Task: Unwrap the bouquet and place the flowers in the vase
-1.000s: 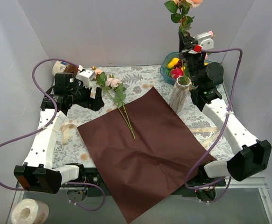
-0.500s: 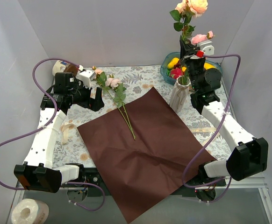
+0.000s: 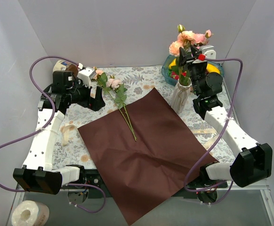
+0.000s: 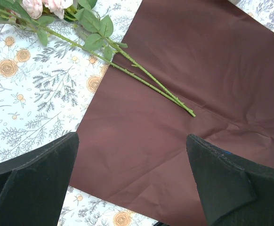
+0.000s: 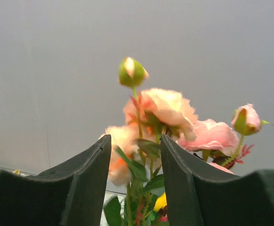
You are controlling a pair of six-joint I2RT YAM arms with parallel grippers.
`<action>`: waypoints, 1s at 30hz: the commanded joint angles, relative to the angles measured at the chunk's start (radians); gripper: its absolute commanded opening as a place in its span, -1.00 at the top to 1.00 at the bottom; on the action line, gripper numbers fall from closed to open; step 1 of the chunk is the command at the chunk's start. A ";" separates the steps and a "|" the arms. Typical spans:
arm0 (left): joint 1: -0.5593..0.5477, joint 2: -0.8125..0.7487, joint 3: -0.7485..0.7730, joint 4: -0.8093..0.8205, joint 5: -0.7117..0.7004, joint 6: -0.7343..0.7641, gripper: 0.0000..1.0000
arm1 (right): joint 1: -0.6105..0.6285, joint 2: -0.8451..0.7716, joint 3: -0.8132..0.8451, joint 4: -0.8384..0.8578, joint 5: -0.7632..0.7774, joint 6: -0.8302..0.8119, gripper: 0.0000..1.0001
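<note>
1. Your right claw (image 3: 185,60) hangs just above the vase (image 3: 180,98) with its two fingers standing apart. In the right wrist view, green stems and leaves rise through the gap of the claw (image 5: 136,141), and neither finger presses on them
2. The vase is slim and cream-white. It stands upright at the far right of the table (image 3: 141,77), just past the far-right edge of the dark red paper (image 3: 146,150) and just in front of a blue bowl (image 3: 167,71) of fruit
3. A bunch of flowers (image 3: 188,38) stands in the vase: pink and peach blooms with one green bud above them (image 5: 163,110)
4. Your left claw (image 3: 97,100) is spread wide and holds nothing. It sits above the far left of the table, near the blooms of the loose roses (image 3: 113,87)
5. The loose roses are two long stems lying flat. Their blooms rest on the patterned table and their cut ends on the paper (image 4: 127,66)
6. The paper lies unfolded and flat (image 4: 212,70), its near corner hanging over the table's near edge
7. A cream ribbon (image 3: 66,132) lies on the table left of the paper
</note>
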State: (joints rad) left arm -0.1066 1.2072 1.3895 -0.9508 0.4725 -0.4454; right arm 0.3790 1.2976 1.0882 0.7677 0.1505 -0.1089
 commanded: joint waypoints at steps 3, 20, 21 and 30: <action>0.005 -0.021 0.065 -0.034 0.018 0.002 -0.96 | -0.009 -0.081 -0.007 -0.021 0.066 -0.015 -0.15; 0.005 0.005 0.100 0.001 -0.124 -0.131 -0.96 | 0.273 0.109 0.452 -0.544 0.086 -0.141 -0.80; 0.005 0.012 0.117 -0.003 -0.136 -0.137 -0.96 | 0.320 0.135 0.455 -0.556 0.098 -0.149 -0.80; 0.015 0.040 0.072 0.017 -0.141 -0.141 -0.96 | 0.462 0.413 0.449 -0.622 0.098 0.020 -0.73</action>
State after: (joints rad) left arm -0.1032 1.2564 1.4914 -0.9424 0.3157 -0.5854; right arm 0.8192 1.6535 1.5452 0.1898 0.2554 -0.2100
